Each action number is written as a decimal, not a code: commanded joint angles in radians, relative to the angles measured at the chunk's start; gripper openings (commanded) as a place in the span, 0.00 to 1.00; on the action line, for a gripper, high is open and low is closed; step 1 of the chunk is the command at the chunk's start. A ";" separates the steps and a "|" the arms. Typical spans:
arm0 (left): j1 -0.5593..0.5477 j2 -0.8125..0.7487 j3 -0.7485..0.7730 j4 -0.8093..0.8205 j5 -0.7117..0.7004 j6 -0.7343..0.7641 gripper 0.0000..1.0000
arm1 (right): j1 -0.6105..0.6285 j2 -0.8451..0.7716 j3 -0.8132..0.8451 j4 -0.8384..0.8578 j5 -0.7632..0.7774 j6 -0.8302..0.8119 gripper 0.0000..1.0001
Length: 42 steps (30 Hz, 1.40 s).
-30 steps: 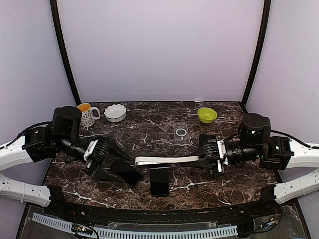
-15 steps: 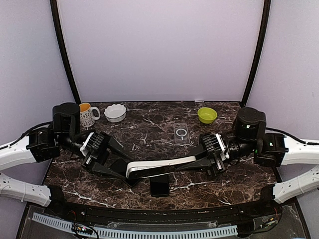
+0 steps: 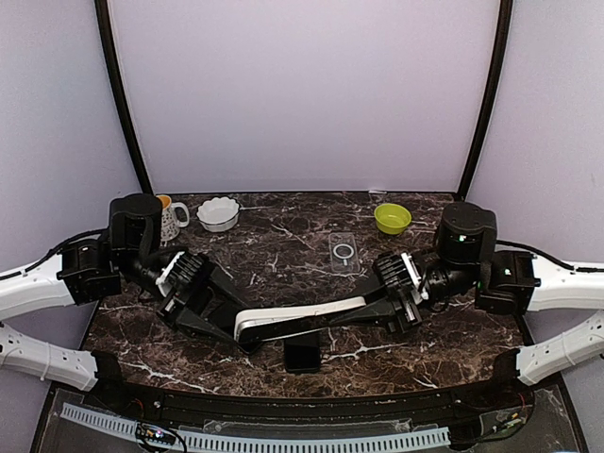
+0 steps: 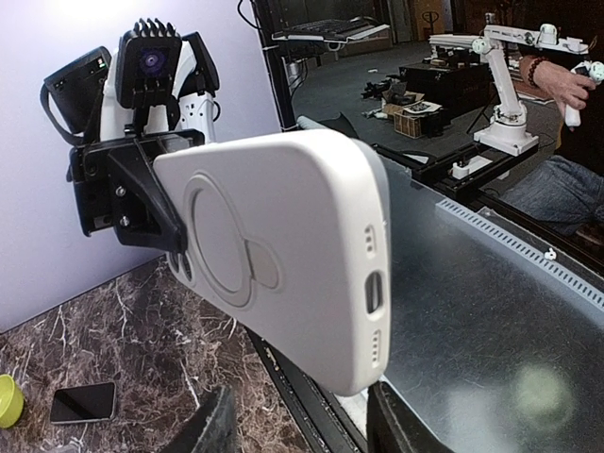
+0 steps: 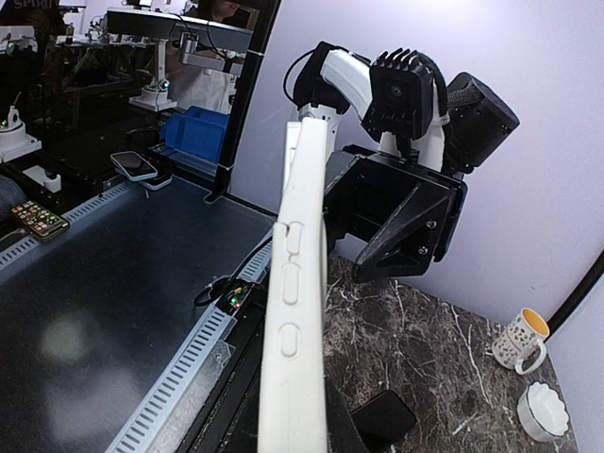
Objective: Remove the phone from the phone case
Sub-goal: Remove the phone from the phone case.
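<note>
A white phone case (image 3: 302, 318) hangs lengthwise above the table's front middle, between my two grippers. My right gripper (image 3: 379, 307) is shut on its right end; in the right wrist view the case (image 5: 297, 283) stands edge-on with its button covers facing me. My left gripper (image 3: 236, 330) is open, its fingertips just short of the case's left end (image 4: 283, 255); one fingertip (image 4: 396, 415) is close to the case's corner. A black phone is inside the case. Another black phone (image 3: 302, 355) lies on the table below.
A clear case with a ring (image 3: 343, 252) lies mid-table. A mug (image 3: 168, 219) and a white bowl (image 3: 218, 213) stand at the back left, and a green bowl (image 3: 393, 218) at the back right. The marble table's front rail (image 3: 283, 401) is near.
My left gripper has partly closed near the case's left end. My right gripper has shifted the case leftward and tilted its left end down. One black phone is now hidden beneath.
</note>
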 commanded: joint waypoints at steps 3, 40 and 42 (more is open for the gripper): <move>0.001 0.018 0.044 -0.031 0.035 0.025 0.45 | -0.005 0.005 0.060 0.097 -0.052 -0.001 0.00; 0.001 0.040 0.094 -0.245 0.010 0.164 0.58 | -0.014 0.000 0.059 -0.017 0.015 -0.102 0.00; 0.000 0.046 0.100 -0.256 0.020 0.166 0.59 | -0.016 0.008 0.061 -0.005 0.019 -0.107 0.00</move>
